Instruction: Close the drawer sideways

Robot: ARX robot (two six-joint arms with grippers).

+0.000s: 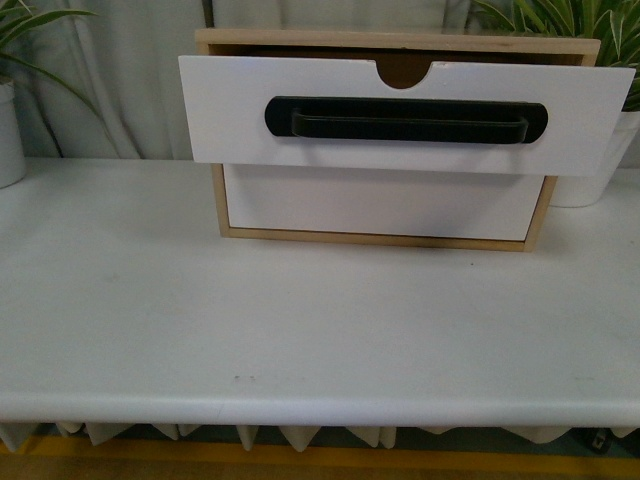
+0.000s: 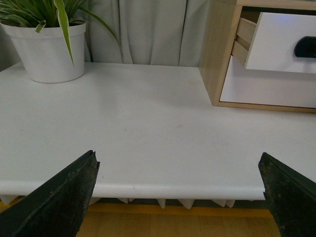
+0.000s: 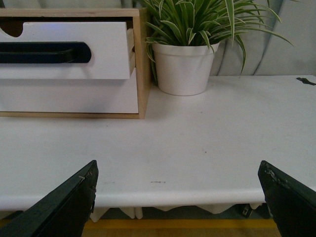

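Left fingers [image 2: 64,197]: two dark, worn pads set wide apart, with nothing between them.
Left gripper [image 2: 177,158]: hangs over the near edge of the table [image 2: 148,128], touching nothing and well apart from the cabinet.
Right fingers [image 3: 64,202]: also spread wide and empty.
Right gripper [image 3: 177,165]: hangs over the table's near edge, well short of the cabinet and clear of everything.
Front view: neither arm shows in it.
Drawer [image 1: 400,155]: the upper one in the cabinet, pulled out toward the camera. Its white front stands forward of the frame and overhangs the drawer below. The left wrist view shows its wooden side [image 2: 243,39] bare between the front and the cabinet.
Handle [image 1: 405,120]: a long black oval bar across the middle of the drawer front.
Notch [image 1: 405,68]: a half-round cut in the upper edge of the front, above the handle.
Lower drawer front [image 1: 385,203]: plain white and flush in the frame.
Cabinet [image 1: 395,40]: light wood, standing at the back of the table.
Left pot [image 2: 49,52]: white, holding a striped green plant, on the table well left of the cabinet.
Right pot [image 3: 183,66]: white, holding a bushy green plant, just beside the cabinet's right wall.
Backdrop: a pale curtain behind everything.
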